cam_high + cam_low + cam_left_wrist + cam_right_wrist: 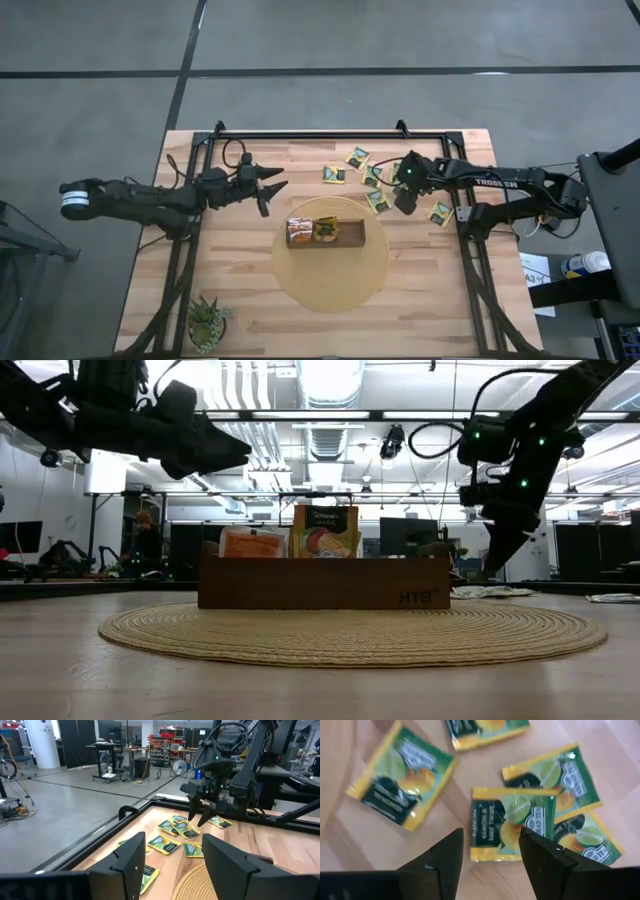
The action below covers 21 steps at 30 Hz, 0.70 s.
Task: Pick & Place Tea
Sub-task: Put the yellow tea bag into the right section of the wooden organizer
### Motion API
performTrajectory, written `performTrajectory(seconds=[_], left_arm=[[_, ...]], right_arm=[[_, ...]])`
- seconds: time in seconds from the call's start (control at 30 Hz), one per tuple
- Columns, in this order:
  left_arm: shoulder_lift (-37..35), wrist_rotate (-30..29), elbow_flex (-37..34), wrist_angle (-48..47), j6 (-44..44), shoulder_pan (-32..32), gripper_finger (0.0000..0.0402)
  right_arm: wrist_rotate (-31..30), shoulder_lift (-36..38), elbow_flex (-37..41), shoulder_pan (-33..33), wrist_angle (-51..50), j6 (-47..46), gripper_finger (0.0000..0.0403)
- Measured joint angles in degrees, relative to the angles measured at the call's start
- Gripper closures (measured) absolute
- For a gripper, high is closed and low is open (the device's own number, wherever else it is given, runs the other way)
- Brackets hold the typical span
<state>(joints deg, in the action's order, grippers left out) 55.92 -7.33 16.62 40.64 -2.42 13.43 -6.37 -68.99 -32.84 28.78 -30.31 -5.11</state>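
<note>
- The right gripper [490, 852] hangs over the loose tea sachets [378, 200] with its two fingers apart and nothing between them.
- Only the right wrist view shows it close up: one green-and-yellow sachet [512, 822] lies flat on the wood right under the gap, with more just beside it.
- The left gripper [272, 185] waits above the table [250, 300] near the far edge, fingers apart and empty, well apart from the sachets.
- The low view shows two sachets standing up in the brown box [323, 582], one orange [252, 543].
- The box sits on a round woven mat [330, 285].
- The box side has letters like "HTG". The sachet writing is too blurry to read.
</note>
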Motion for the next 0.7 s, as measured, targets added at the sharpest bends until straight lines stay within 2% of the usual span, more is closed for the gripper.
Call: performTrajectory(seconds=[0.47, 0.6, 0.7], left_arm=[[0.0, 0.0, 0.0, -0.6, 0.0, 0.0, 0.0212], [0.0, 0.0, 0.0, -0.6, 0.0, 0.0, 0.0212], [0.0, 0.0, 0.0, -0.6, 0.0, 0.0, 0.0212]], right_arm=[[-2.1, -17.6, -0.4, 2.3, 9.8, -1.6, 0.0221], [-2.1, -18.1, -1.0, 2.3, 9.7, -2.0, 0.0248], [-2.2, -16.7, -1.0, 2.3, 9.1, -2.1, 0.0293]])
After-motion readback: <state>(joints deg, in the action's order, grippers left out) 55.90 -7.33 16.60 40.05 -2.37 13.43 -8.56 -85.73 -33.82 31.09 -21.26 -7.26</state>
